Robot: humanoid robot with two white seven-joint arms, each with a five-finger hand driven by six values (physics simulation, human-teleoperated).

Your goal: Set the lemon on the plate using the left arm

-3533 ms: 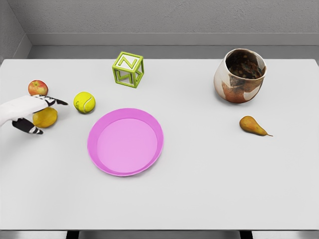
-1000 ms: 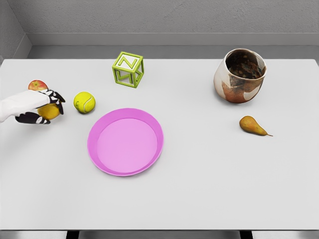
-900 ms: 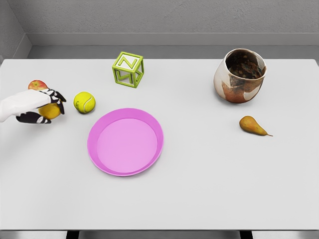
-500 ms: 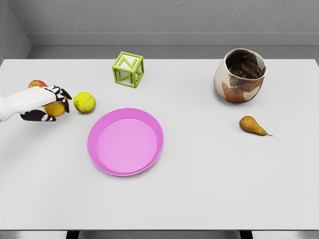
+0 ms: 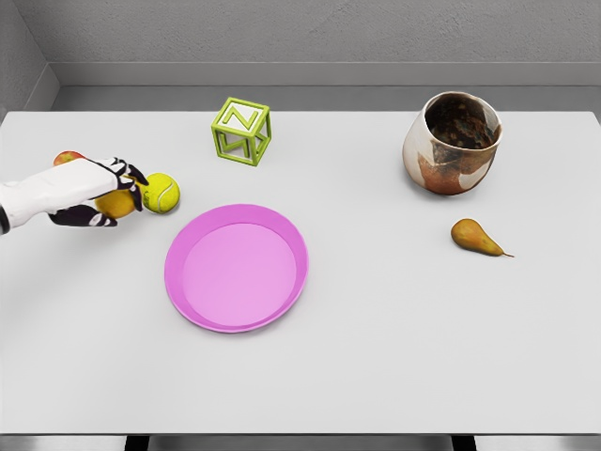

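The left hand [image 5: 99, 193] has its fingers clamped on the lemon [image 5: 116, 203], near the left edge of the table [image 5: 394, 329]. The white back of the hand covers the top of the fruit, the dark fingertips wrap its right end, and the thumb shows below it. The lemon sits in the grip just beside the ball [image 5: 161, 193]; whether the fingertips touch the ball I cannot tell from this view, since they overlap it in the picture. No clear shadow shows under the fruit, so I judge it lifted only a little, if at all.

As for progress, the grasp looks done and the carry is the part that remains. The plate [image 5: 237, 268] lies empty, to the right of the hand and nearer the front edge, well apart from the lemon. What is left is to bring the fruit across and toward the front, over the rim, lower it onto the flat middle and let go. The ball stands close on the right, so a path straight to the right risks knocking it.

Only the lower right part of the lemon shows, so its axis is a guess: it seems to lie roughly level, long axis running left to right along the hand, with one end toward the ball.

An apple [image 5: 66, 159] peeks out behind the wrist. A block [image 5: 242, 131] sits near the back edge, a pot [image 5: 453, 143] toward the back right corner, and a pear [image 5: 477, 238] toward the right edge. The right arm is out of view.
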